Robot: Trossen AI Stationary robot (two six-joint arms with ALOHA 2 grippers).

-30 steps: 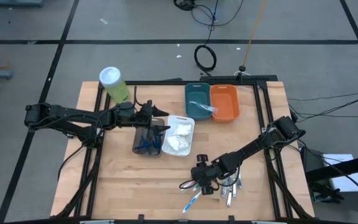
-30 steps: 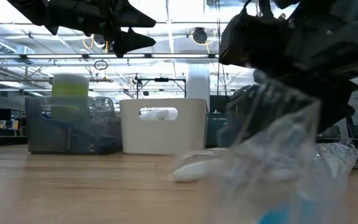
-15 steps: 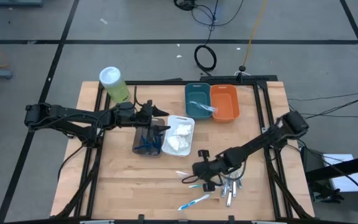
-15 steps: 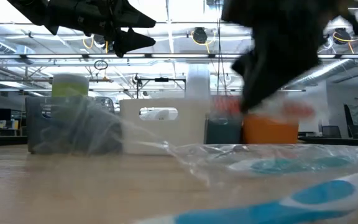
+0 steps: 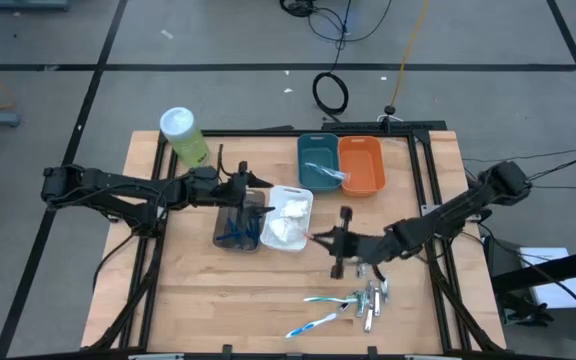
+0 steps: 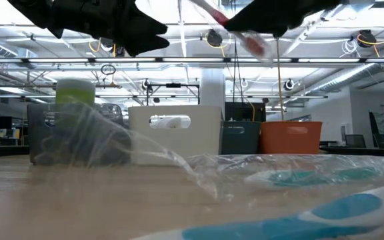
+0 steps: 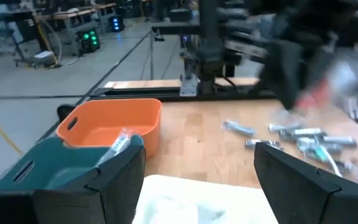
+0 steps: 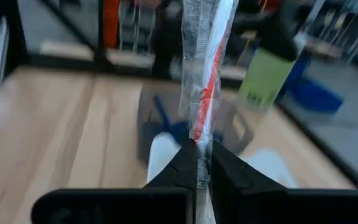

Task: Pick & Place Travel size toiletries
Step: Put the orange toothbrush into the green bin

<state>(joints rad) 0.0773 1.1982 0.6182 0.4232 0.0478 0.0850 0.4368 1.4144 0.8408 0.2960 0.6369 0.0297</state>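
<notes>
Pinched only at one end between closed fingers, the wrapped red toothbrush could swing or slip from the right gripper as it hangs above the table beside the white bin. Farther off, the left gripper hovers over the dark bin, fingers wide apart, holding nothing.

Green canister beside brown, white, teal, orange bins.

Industrial lab: ceiling trusses, workbenches.
</notes>
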